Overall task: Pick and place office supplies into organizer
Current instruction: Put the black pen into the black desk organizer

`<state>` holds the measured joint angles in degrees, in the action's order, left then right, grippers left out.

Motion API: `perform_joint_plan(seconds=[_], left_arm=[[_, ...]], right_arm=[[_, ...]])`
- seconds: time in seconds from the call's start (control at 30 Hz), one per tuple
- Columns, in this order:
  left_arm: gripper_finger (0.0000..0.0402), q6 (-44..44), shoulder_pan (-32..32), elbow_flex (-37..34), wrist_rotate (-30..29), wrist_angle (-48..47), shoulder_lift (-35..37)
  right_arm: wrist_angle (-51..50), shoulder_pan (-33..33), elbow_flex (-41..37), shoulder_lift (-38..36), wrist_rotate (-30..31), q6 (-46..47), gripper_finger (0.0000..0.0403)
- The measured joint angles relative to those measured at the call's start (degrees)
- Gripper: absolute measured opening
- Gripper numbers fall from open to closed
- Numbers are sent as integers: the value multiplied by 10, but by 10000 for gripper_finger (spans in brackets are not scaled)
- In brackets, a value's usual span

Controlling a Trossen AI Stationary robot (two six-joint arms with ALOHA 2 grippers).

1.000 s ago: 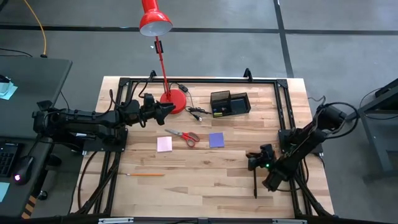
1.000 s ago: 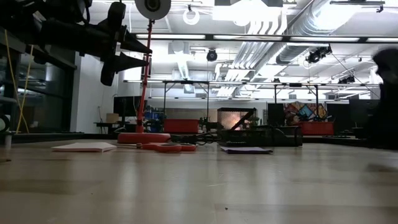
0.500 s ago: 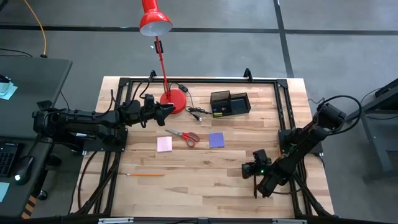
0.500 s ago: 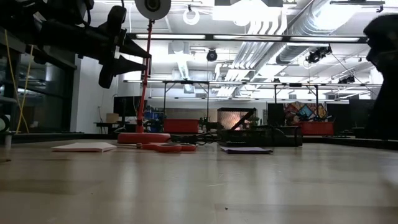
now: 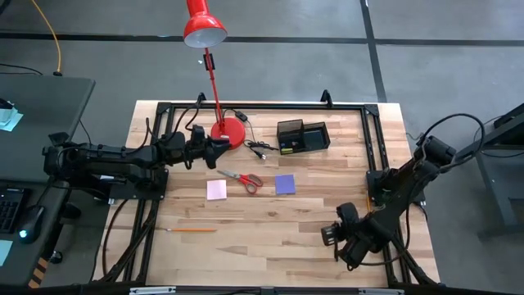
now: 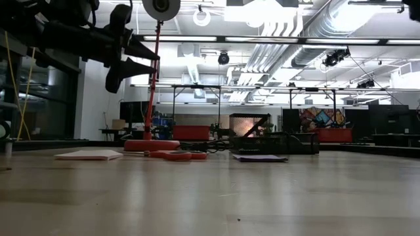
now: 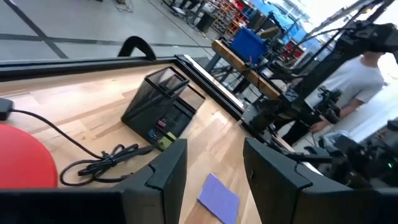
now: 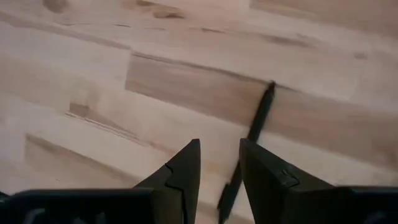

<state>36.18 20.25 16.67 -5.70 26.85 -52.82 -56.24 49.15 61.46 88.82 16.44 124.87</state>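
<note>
Right tool (image 5: 329,236) now nearer the table's front, tips spread over black pen (image 8: 249,146).

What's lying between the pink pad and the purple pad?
The red-handled scissors lie between the pink pad and the purple pad; the high view shows it.

- Light wooden butcher-block table (image 5: 270,238) with a black frame running round its edges.
- Red lamp base (image 5: 228,132) at the back, tangled black cable (image 5: 257,148) just beside it.
- Black mesh organizer (image 5: 302,136) further along the back.
- Mid-table: pink sticky pad (image 5: 216,190), red-handled scissors (image 5: 243,179), purple sticky pad (image 5: 285,184).
- Orange pencil (image 5: 191,230) near the front left.
- Black pen (image 8: 247,154) lying flat at the front right.
</note>
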Motion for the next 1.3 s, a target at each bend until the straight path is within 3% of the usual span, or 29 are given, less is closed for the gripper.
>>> perform_joint_plan(seconds=[0.37, 0.6, 0.9, 1.3], left_arm=[[145, 1, 0, 0, 33, 0, 0], [145, 2, 0, 0, 46, 1, 0], [145, 3, 0, 0, 79, 2, 0], [145, 12, 0, 0, 91, 2, 0]], right_arm=[[33, -11, -4, 0, -105, 85, 109], [20, -16, -5, 18, -95, 86, 95], [100, -16, -5, 98, -108, 87, 96], [83, -15, -5, 109, -142, 87, 94]])
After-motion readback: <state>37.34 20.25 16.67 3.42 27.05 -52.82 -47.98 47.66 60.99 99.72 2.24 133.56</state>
